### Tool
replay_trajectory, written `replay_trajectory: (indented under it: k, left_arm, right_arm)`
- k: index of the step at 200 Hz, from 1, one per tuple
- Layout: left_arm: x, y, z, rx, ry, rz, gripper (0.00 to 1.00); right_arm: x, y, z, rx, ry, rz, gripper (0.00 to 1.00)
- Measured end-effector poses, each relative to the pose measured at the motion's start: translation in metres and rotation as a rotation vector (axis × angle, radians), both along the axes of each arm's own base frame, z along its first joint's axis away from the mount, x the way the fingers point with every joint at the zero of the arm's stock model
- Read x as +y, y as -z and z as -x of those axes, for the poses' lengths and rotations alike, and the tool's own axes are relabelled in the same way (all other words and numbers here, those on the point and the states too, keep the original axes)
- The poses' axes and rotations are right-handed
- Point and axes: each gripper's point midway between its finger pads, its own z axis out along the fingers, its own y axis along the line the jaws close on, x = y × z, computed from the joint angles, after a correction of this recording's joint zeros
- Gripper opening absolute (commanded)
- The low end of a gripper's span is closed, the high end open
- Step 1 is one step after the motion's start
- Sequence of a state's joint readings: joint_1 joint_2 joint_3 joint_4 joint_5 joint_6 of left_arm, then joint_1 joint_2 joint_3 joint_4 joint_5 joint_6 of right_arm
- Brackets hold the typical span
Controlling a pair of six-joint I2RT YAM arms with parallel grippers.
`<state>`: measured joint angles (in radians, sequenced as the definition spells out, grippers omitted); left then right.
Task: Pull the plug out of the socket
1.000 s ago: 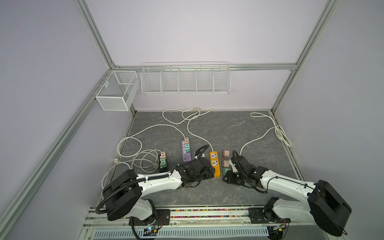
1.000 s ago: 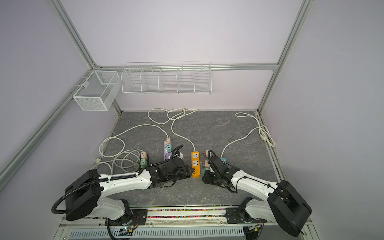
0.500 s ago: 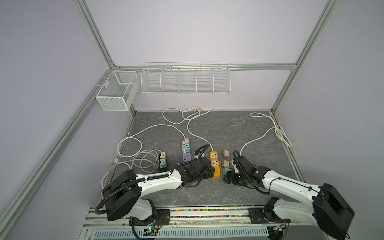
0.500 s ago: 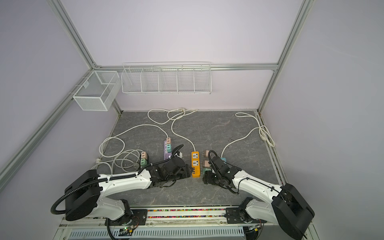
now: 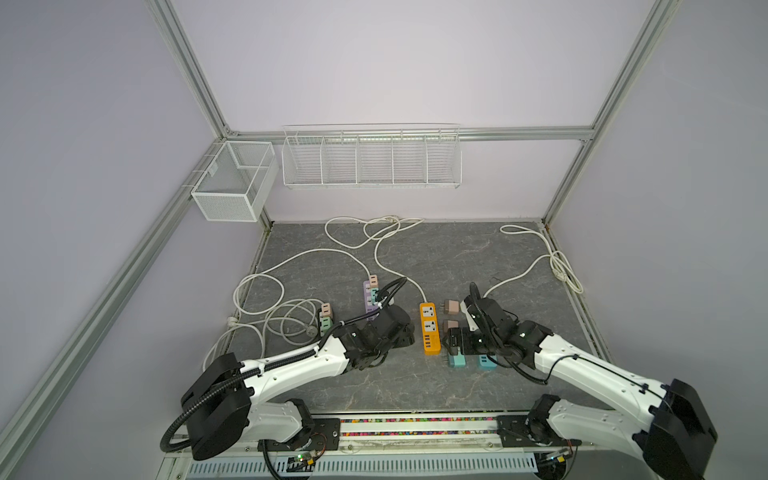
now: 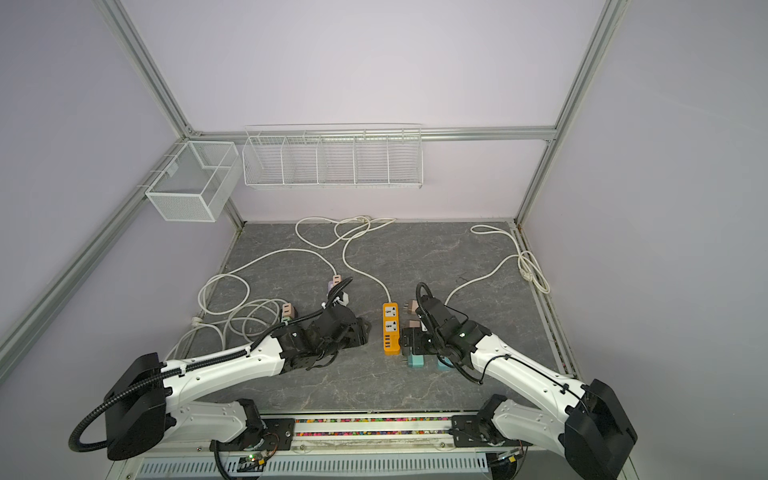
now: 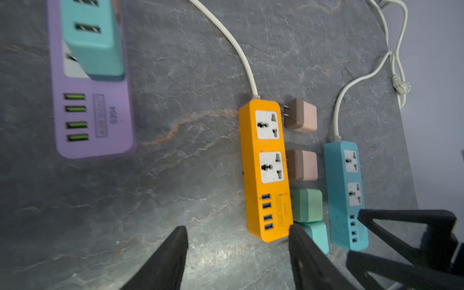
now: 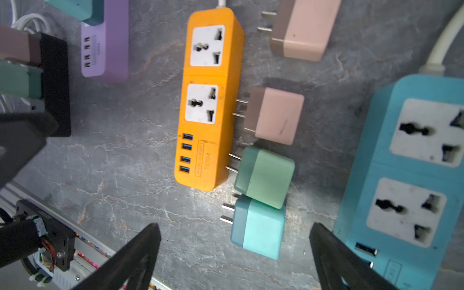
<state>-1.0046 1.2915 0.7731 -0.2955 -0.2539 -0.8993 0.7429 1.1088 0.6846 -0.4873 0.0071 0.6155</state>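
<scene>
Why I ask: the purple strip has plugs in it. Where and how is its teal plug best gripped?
Probably on the teal plug, by the two flat side walls facing the long edges of the purple strip, coming straight down from above. Its blocky body stands upright in the socket, and a pink plug sits beside it along the strip, so only the side facing the pink one looks blocked.

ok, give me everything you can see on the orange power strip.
The orange power strip lies flat and face up on the grey stone-look table. The body looks like smooth plastic with rounded corners. It has two white sockets, both empty, then four blue USB ports beside a printed label. A white cord leaves the socket end. A pink plug and a green plug lie along one long side, prongs toward it; whether they touch is unclear.
</scene>
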Motion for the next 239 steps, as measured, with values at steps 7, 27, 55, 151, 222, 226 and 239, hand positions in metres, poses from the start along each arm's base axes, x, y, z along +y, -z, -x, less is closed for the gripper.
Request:
replay_trajectory:
  k: [7, 27, 55, 151, 222, 226, 239]
  left_arm:
    - [0.006, -0.002, -0.004, -0.009, -0.009, -0.016, 0.69]
    - [0.021, -0.008, -0.015, -0.036, -0.035, -0.059, 0.74]
    - [0.037, -0.013, -0.025, -0.059, -0.052, -0.11, 0.77]
    - [0.065, 0.034, -0.054, 0.043, -0.053, -0.336, 0.78]
    - [0.076, 0.076, -0.079, 0.131, -0.089, -0.396, 0.69]
    - [0.075, 0.077, -0.08, 0.133, -0.087, -0.397, 0.68]
    - [0.072, 0.082, -0.083, 0.141, -0.081, -0.399, 0.64]
  right_arm:
    - [0.002, -0.002, -0.001, -0.016, -0.015, -0.002, 0.9]
    - [0.009, -0.008, -0.007, -0.073, -0.063, -0.007, 0.89]
    - [0.021, -0.021, -0.017, -0.167, -0.129, -0.032, 0.89]
    - [0.064, -0.034, -0.04, -0.354, -0.317, -0.094, 0.89]
    - [0.069, -0.034, -0.045, -0.402, -0.336, -0.103, 0.89]
    - [0.069, -0.033, -0.045, -0.4, -0.336, -0.101, 0.89]
    - [0.069, -0.031, -0.046, -0.401, -0.335, -0.094, 0.89]
